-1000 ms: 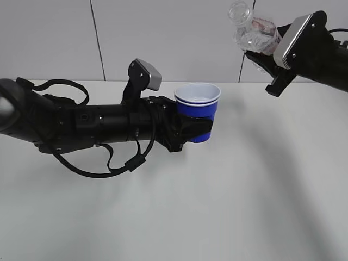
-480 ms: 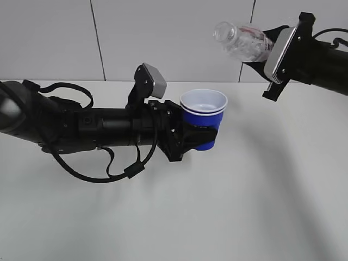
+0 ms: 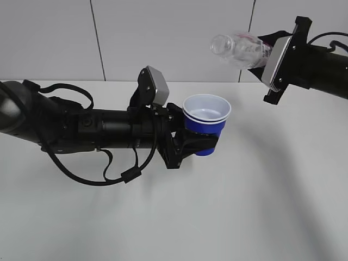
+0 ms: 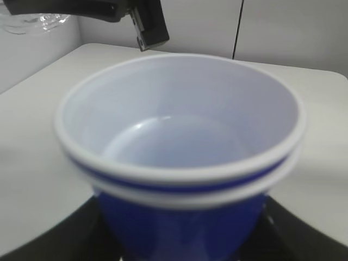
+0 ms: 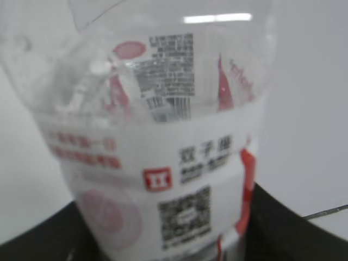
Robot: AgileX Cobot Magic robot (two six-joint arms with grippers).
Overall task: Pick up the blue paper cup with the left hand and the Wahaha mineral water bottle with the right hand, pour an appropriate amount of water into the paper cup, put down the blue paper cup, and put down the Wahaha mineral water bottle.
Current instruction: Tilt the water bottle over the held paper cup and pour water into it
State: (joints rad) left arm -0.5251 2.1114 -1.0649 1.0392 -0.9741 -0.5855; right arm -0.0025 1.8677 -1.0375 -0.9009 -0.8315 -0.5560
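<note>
Blue paper cup (image 3: 206, 120) up off the table, upright, clamped low on its body by the left hand (image 3: 197, 142), claw closed around the blue part. Inside looks white and pretty much dry in the left wrist view (image 4: 179, 141), though hard to say for sure. Wahaha mineral water bottle (image 3: 239, 49) higher up and off to the right, tipped nearly flat with its open mouth pointing left, above the right part of the cup. Gripped around the label end by the right hand (image 3: 267, 53), claw shut on it, per the right wrist view (image 5: 163, 179).

Biggest worry, probably: mouth sits above the right part of the rim, so any tilt off line means water on the table (image 3: 261, 206) instead of in the cup. Capless and nearly horizontal, so not much margin there. Also a soft paper cup squeezed low down, could buckle or wobble once weight goes in.

Room-wise, looks fine. Clear air between bottle and cup, bare tabletop below and in front, wall (image 3: 163, 38) behind. Plenty of space to set both down later.
</note>
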